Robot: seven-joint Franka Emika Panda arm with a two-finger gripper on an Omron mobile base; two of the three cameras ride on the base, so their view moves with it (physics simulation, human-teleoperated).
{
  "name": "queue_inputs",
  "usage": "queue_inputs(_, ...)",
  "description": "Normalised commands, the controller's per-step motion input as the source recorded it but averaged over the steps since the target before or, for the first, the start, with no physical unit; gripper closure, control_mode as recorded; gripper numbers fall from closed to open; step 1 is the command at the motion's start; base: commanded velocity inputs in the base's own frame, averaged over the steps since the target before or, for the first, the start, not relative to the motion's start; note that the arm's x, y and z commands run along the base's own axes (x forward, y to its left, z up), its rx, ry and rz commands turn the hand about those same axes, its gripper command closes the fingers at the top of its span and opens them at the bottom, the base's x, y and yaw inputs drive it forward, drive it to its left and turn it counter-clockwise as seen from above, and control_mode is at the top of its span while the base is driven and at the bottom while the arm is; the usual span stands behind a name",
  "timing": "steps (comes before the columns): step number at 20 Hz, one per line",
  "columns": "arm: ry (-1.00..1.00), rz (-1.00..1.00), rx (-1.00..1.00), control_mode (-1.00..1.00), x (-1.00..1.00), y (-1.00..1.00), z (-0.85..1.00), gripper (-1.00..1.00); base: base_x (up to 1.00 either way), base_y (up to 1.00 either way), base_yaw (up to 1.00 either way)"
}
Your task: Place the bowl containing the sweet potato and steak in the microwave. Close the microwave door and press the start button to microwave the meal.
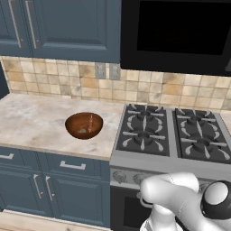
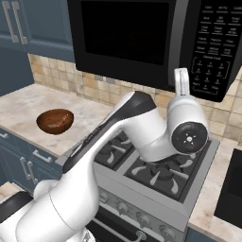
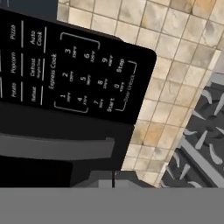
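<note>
So the claw (image 3: pixel 113 180) is seen at the bottom of the hand view with both dark tips pressed flat together, just a hairline seam left between them, and nothing is being pinched. Right above the tips, the long grey handle (image 3: pixel 57 148) of the microwave door is seen lying across the frame. Past that, the keypad panel (image 3: pixel 65 65) is laid out, with the number pad and the Start button (image 3: pixel 110 105) readable near its lower corner. It can't be told whether the tips are touching the microwave or just close to it.

In the right base view, the arm (image 2: pixel 137 123) is seen reaching up over the stove (image 2: pixel 156 170), with the hand raised to the lower edge of the microwave (image 2: pixel 123 33), between the door handle (image 2: pixel 176 42) and the keypad (image 2: pixel 215 47). The microwave door (image 2: pixel 125 30) is seen shut, flush with the front, and its window is too dark for anything inside to be made out.

The microwave is mounted above the stove, against the tan tiled backsplash (image 3: pixel 175 52). Well off to the left, a wooden bowl (image 1: pixel 84 125) is parked upright on the marble counter (image 1: pixel 36 122), just beside the stove's edge. A small pale bit and a long reddish piece can be made out inside it. Blue cabinets (image 1: pixel 58 27) are hung above that counter.
</note>
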Motion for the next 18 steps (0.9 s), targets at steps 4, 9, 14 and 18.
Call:
queue_inputs(4,0.02,0.00,0.00,-1.00,0.23,-0.10,0.12,1.00,0.00,0.00,0.00)
queue_inputs(9,0.05,0.00,0.00,-1.00,0.25,-0.04,0.09,1.00,0.00,0.00,0.00)
queue_inputs(14,0.01,0.00,0.00,-1.00,0.26,0.00,0.00,1.00,0.00,0.00,0.00)
queue_inputs(18,0.00,0.00,0.00,-1.00,0.25,-0.09,0.00,1.00,0.00,0.00,0.00)
